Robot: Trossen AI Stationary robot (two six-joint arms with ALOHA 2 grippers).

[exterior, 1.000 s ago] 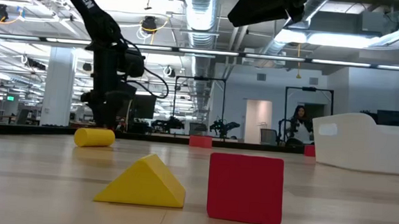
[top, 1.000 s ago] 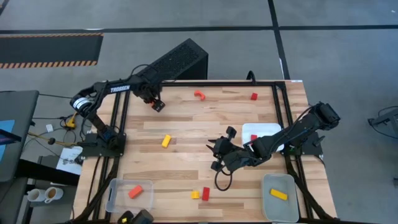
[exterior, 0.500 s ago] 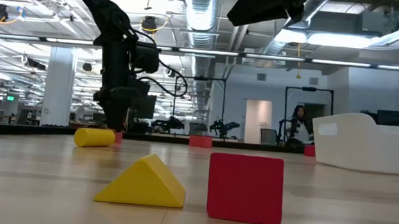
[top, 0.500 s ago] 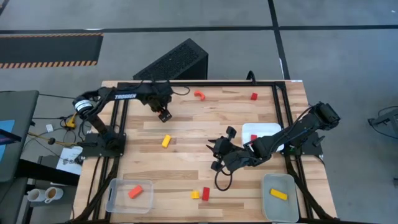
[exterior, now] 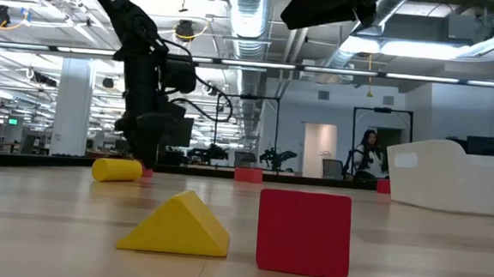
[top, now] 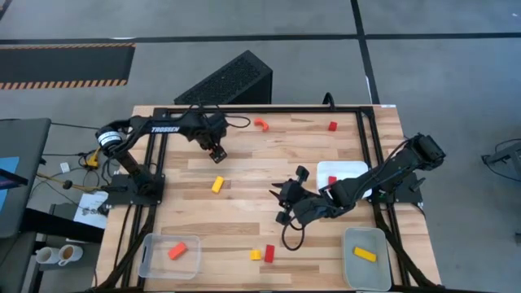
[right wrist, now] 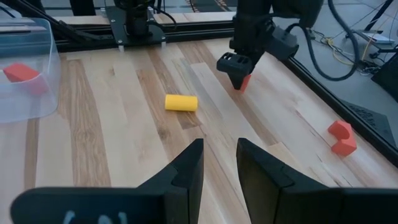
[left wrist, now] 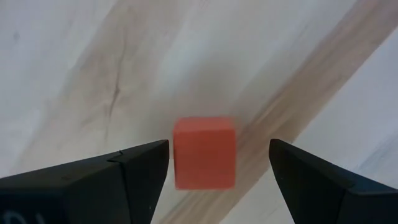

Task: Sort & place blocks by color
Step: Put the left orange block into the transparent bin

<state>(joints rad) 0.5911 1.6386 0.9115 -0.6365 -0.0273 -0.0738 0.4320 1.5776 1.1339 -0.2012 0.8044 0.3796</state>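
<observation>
On the wooden table (top: 244,195), my left gripper (left wrist: 217,155) hung wide open around an orange cube (left wrist: 204,152); my right gripper (top: 286,202) waited mid-table, fingers narrowly parted, empty.

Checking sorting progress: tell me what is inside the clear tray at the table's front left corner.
The clear plastic tray holds one orange block, lying loose on its floor. Nothing else shows inside; no part of its interior is covered.
</observation>
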